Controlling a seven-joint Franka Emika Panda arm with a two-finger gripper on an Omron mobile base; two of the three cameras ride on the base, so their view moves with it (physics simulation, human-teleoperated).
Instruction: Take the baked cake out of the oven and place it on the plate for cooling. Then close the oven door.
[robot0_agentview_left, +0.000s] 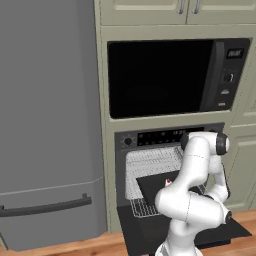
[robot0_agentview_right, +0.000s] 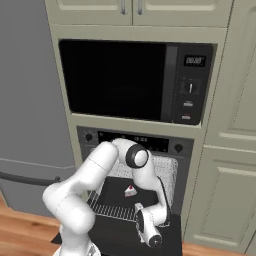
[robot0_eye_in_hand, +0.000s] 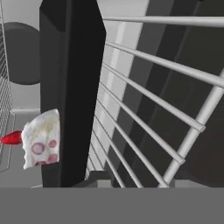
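The oven door (robot0_agentview_right: 125, 235) is hanging dropped flat open at the front, and the arm is bending down over it with the hand sitting low by the wire rack (robot0_eye_in_hand: 148, 113); honestly can't tell how wide the pincer is standing. Further in, the cake (robot0_agentview_right: 130, 190), a white slice with red on top, is sitting on a dark tray (robot0_agentview_left: 157, 184) near the rack's middle inside the oven (robot0_agentview_right: 172, 148). Above that, a black microwave (robot0_agentview_right: 130, 80) is sitting.

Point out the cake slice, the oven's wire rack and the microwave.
cake slice (robot0_agentview_right: 130, 190), right base view, on its white top.
wire rack (robot0_agentview_left: 150, 161), left base view, on the mesh behind the dark tray.
microwave (robot0_agentview_right: 117, 80), right base view, middle of its dark door.
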